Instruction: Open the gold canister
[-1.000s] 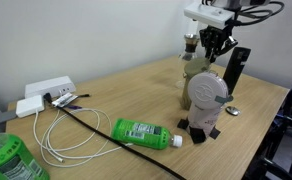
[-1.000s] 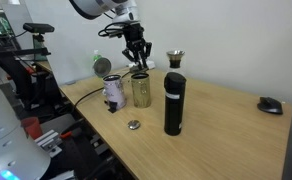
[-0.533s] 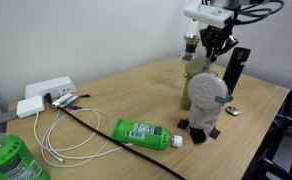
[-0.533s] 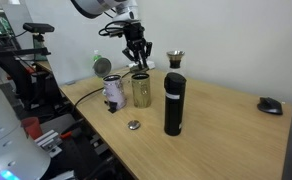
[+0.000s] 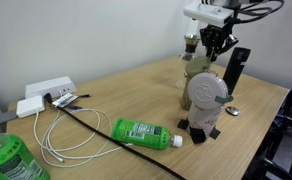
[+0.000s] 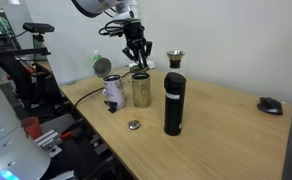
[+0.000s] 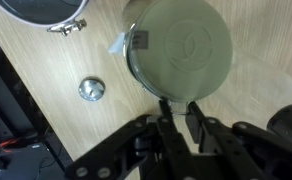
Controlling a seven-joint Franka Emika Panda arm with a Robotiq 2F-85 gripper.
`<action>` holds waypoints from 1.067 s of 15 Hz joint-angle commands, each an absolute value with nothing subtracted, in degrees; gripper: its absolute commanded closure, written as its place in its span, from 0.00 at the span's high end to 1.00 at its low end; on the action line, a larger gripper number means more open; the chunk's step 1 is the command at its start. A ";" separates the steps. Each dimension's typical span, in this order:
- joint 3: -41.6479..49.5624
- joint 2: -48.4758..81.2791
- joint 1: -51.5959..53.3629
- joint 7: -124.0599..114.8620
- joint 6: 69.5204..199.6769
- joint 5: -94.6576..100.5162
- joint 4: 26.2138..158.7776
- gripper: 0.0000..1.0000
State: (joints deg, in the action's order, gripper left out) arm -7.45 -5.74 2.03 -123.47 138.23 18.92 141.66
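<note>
The gold canister (image 6: 141, 90) stands upright on the wooden table, between a pale pink jar with its round lid open and a tall black flask (image 6: 173, 100). In an exterior view it (image 5: 193, 72) is partly hidden behind the pink jar (image 5: 206, 92). The wrist view looks down on its round pale-gold lid (image 7: 181, 42). My gripper (image 7: 181, 103) hangs right above the canister (image 6: 138, 62), fingers nearly closed on a small pale bit of the lid's near rim. The lid sits on the canister.
A small metal disc (image 7: 91, 90) lies on the table near the canister (image 6: 134, 125). A dark funnel-shaped cup (image 6: 174, 58) stands behind. A green bottle (image 5: 141, 132) lies on its side near cables and a white power strip (image 5: 44, 92). A mouse (image 6: 271, 104) is far off.
</note>
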 commanded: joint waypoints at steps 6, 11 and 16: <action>-7.32 -5.78 2.35 -123.36 136.77 18.84 141.13 0.22; -7.33 -5.78 2.42 -123.36 136.66 18.84 141.11 0.22; -7.33 -5.78 2.43 -123.36 136.63 18.84 141.11 0.22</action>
